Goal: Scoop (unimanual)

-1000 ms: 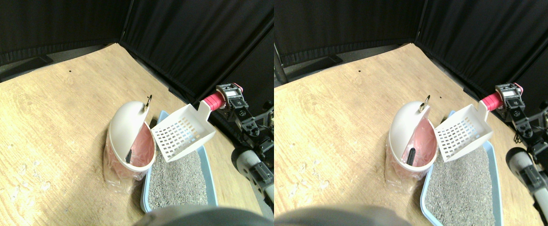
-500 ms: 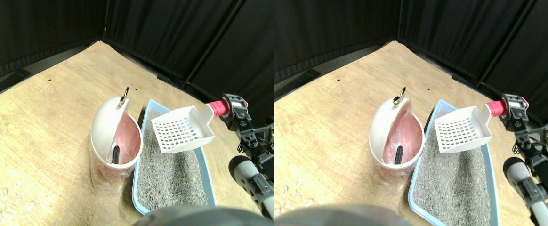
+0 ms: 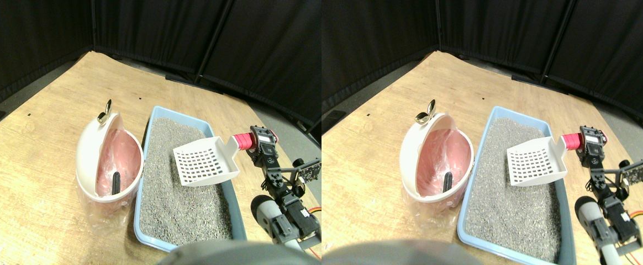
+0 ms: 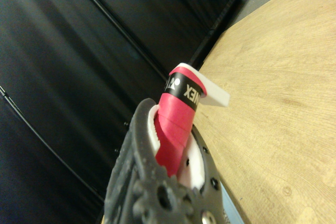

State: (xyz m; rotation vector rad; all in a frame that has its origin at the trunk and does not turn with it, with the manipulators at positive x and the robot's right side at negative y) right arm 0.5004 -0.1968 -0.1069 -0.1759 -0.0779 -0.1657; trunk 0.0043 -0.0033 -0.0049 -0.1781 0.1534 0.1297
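End effector [image 3: 255,141] above wooden tabletop [image 3: 34,143]; black curtains [image 3: 150,27]

A thick handle wrapped in red tape [image 4: 176,127], banded in black near its end, runs up the middle of the frame from the dark jaw frame [image 4: 152,182]. Beyond it lie the wooden tabletop [image 4: 273,93] and black curtains [image 4: 79,51].

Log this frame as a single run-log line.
right gripper: shut on scoop handle | scoop: empty, above litter tray | bin: lid open, left of tray
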